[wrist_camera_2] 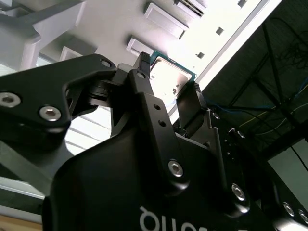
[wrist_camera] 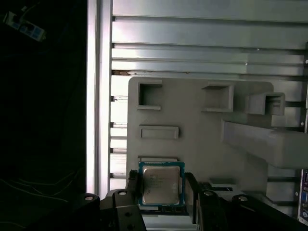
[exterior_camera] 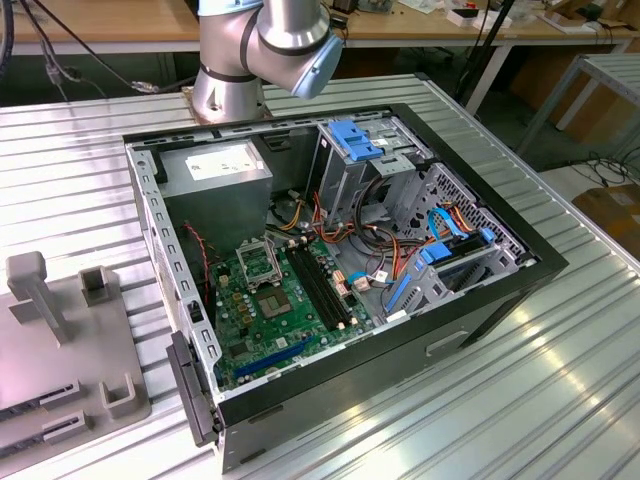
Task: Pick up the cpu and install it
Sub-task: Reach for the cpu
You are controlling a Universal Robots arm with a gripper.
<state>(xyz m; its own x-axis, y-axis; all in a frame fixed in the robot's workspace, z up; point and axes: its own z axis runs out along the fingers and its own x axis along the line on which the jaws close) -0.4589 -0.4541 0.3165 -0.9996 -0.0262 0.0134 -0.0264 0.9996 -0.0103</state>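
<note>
The cpu [wrist_camera: 161, 185], a small square chip with a silver-grey top and a green-blue rim, sits between the two black fingers of my gripper [wrist_camera: 162, 188] in the first wrist view. The fingers press against its two opposite edges. In the second wrist view the cpu [wrist_camera_2: 167, 77] shows at the fingertips of the gripper [wrist_camera_2: 169, 79], above a pale grey fixture plate [wrist_camera_2: 159, 19]. The green motherboard [exterior_camera: 285, 315] lies inside the open computer case [exterior_camera: 480, 300], with its square metal socket [exterior_camera: 258, 262] near the middle.
The grey fixture plate [wrist_camera: 202, 139] carries several raised pockets and a tall block [wrist_camera: 269, 142]. In the exterior view this plate [exterior_camera: 60, 350] lies at the left of the case on a ribbed metal table [exterior_camera: 560, 400]. Black memory slots [exterior_camera: 322, 285], cables and blue drive brackets fill the case.
</note>
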